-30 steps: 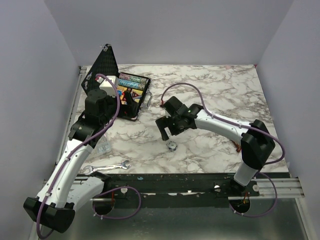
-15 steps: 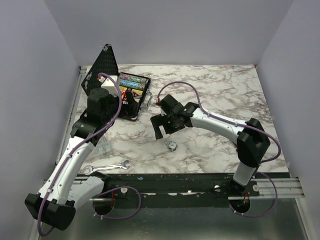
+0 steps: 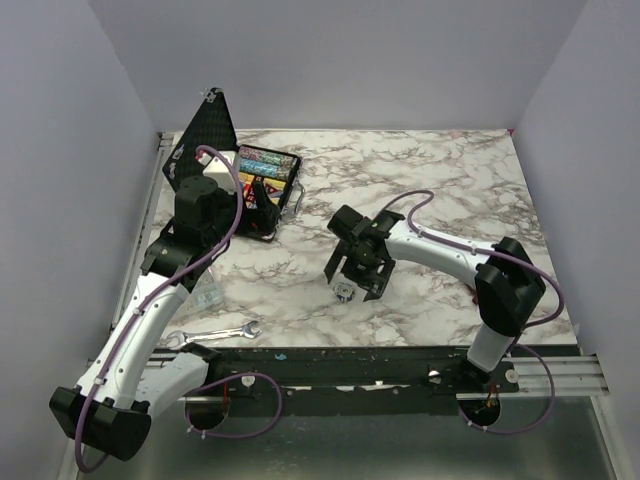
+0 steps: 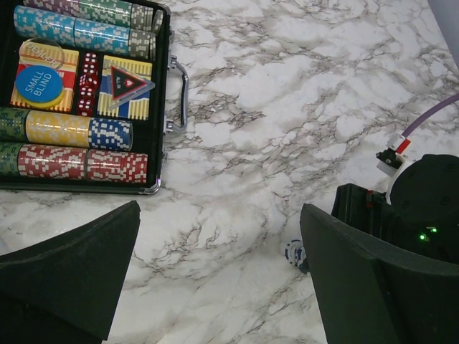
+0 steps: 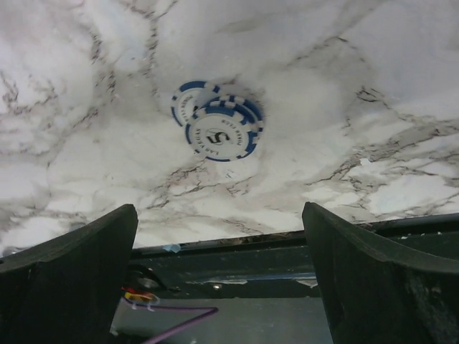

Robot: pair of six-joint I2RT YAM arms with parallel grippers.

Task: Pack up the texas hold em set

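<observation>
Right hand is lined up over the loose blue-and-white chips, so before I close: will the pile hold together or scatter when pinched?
The chips sit as a short, offset stack, so a pinch from the right hand may slide them apart. Lying flat on the marble table, they would probably skid rather than roll. Their thin edges likely offer little grip.

Light: bright, even, diffuse, from above | Shadows: soft grey patch around the blue-white chips (image 5: 219,132), faint ones on the marble table (image 3: 450,170) | Focus: tabletop crisp in the left wrist view, partly blurred in the right; dark fingers (image 4: 72,279) near the lens slightly soft | Exposure: pale marble almost washed out in the right wrist view | Edges: mild wide-angle spread overhead
</observation>
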